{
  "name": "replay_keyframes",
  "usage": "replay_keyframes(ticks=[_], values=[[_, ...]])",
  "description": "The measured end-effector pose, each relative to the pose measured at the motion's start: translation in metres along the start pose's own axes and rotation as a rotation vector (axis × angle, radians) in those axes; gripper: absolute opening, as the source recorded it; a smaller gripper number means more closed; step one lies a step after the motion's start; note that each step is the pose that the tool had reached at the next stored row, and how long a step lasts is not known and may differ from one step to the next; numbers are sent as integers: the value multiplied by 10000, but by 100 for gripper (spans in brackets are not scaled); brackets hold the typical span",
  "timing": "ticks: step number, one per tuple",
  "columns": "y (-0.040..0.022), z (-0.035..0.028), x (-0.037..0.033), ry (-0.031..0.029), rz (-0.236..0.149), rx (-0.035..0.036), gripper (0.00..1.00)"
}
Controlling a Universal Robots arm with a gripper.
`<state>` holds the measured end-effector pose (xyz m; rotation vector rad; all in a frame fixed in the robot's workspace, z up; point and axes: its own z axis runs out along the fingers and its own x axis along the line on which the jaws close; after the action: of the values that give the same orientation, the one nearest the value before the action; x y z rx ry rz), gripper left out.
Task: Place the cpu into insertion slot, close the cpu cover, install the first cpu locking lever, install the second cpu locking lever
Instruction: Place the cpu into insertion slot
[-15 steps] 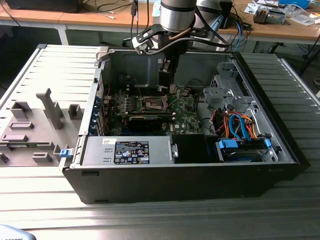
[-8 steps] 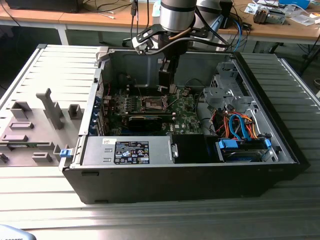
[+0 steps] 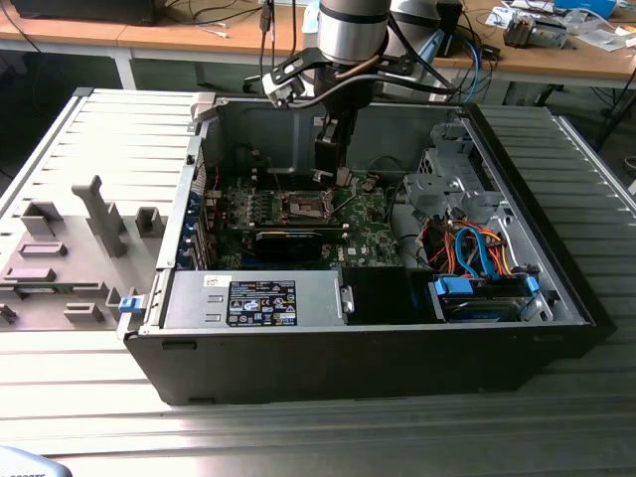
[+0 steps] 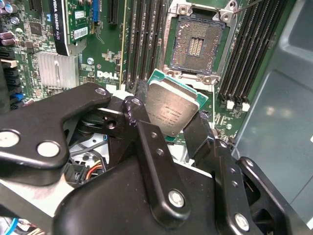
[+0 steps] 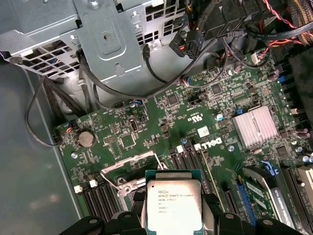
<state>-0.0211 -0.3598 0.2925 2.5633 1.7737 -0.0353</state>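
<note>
The second wrist view is showing the gripper (image 4: 166, 120) clamping the cpu (image 4: 171, 107) by its edges between two black fingers (image 4: 139, 115), holding it tilted over the green motherboard (image 4: 110, 58), near the insertion slot (image 4: 198, 44) but apart from it, the slot's dark centre lying uncovered inside its silvery rim.

In the exterior view we are standing well back and looking down at a slant into the open computer case (image 3: 348, 373), with the arm (image 3: 348, 40) at twelve o'clock. In both wrist views we are hanging close over the green circuit board (image 5: 195, 112), facing it from different sides of the gripper (image 4: 167, 117); both are sharing the cpu (image 4: 171, 105) and the finned heatsink (image 4: 56, 68).
</note>
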Motion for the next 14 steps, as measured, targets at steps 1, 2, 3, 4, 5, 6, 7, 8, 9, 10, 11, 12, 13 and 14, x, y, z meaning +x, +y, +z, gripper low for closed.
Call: replay_keyframes(ticks=[1, 2, 3, 4, 5, 6, 7, 8, 9, 10, 11, 12, 13, 14], values=[[0, 0, 0, 0, 8, 0, 54], [0, 0, 0, 0, 18, 1, 54], [0, 0, 0, 0, 26, 1, 54], [0, 0, 0, -1, 36, 1, 54], [0, 0, 0, 0, 45, 2, 54], [0, 1, 0, 0, 57, 2, 54], [0, 1, 0, 0, 65, 2, 54], [0, 1, 0, 0, 74, 3, 54], [0, 1, 0, -1, 82, 3, 54], [0, 1, 0, -1, 93, 3, 54], [0, 1, 0, -1, 101, 4, 54], [0, 1, 0, 0, 114, 4, 54], [0, 1, 0, 0, 123, 4, 54], [0, 1, 0, -1, 141, 5, 54]])
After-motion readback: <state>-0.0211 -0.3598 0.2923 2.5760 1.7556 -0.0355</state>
